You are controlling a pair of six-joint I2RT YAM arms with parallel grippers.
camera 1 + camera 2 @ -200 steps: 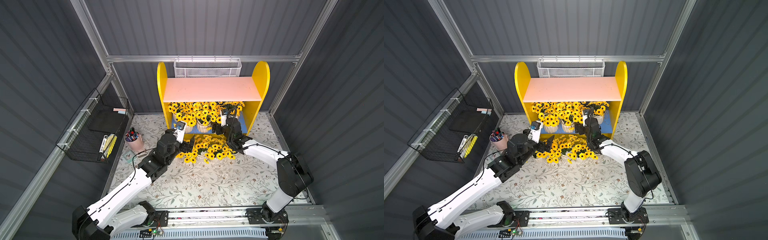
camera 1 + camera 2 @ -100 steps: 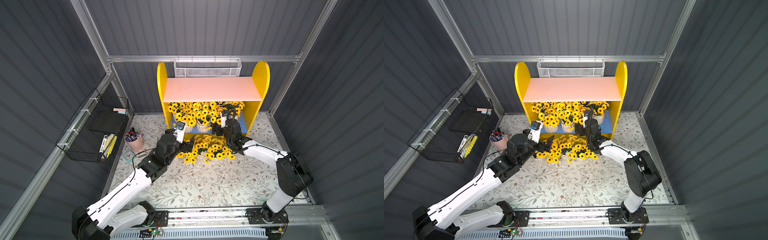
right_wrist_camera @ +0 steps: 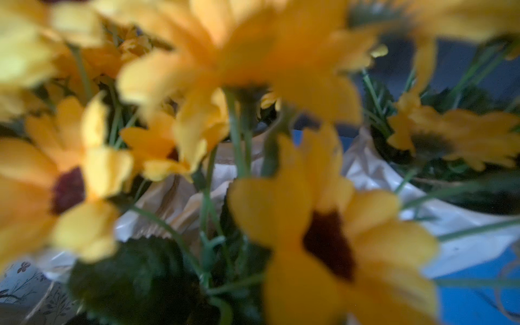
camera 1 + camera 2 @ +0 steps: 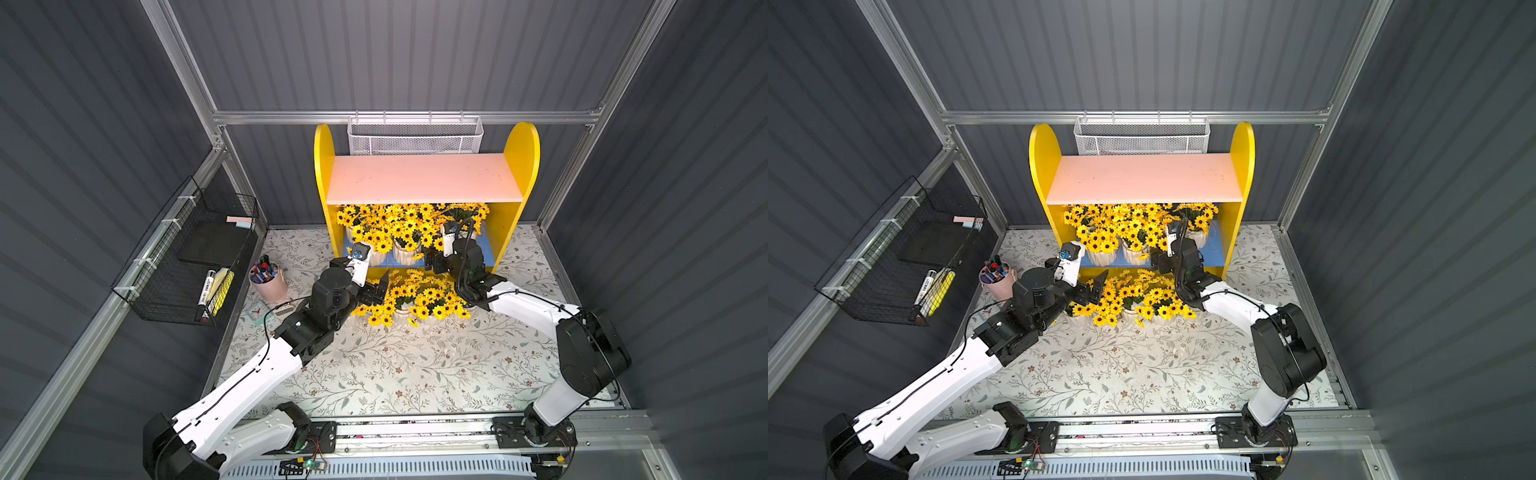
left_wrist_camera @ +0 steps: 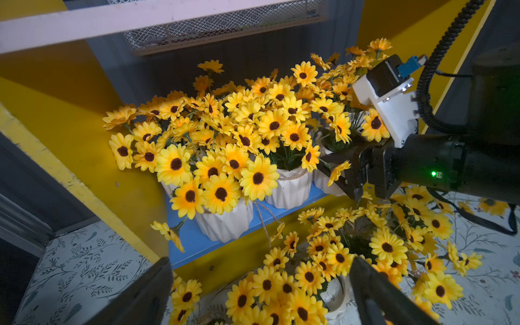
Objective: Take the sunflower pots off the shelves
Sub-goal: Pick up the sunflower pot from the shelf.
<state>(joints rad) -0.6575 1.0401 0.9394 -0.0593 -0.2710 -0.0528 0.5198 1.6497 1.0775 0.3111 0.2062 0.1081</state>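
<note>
Right now, at the left, my left tool (image 4: 376, 291) hangs with its jaws spread wide and nothing between them. It is over the sunflower pots (image 4: 415, 301) that stand on the table (image 4: 374, 374) just in front of the shelves (image 4: 521, 166). In the middle, the pink upper board (image 4: 419, 178) is bare, while the blue lower board (image 5: 191, 239) is crowded with more pots, so I judge the job roughly half done and the lower tier the one in hand. Further right, my right tool (image 5: 346, 171) reaches in under the pink board. Its jaws stand apart at the white pot (image 5: 320, 183) toward the right end of the front row, though I cannot tell whether they touch it. The next move, as I read it, calls for closing on that pot's ribbed wall below the blooms. Then I would draw it straight out over the board's front edge, low enough to clear the pink board and slowly enough not to drag its neighbours. Both top views show flower heads and some white pots under the pink board. The left wrist view shows the pots themselves, their twine, and my right tool's jaws. The right wrist view is mostly blurred petals, with a scrap of white pot and blue board behind.
</note>
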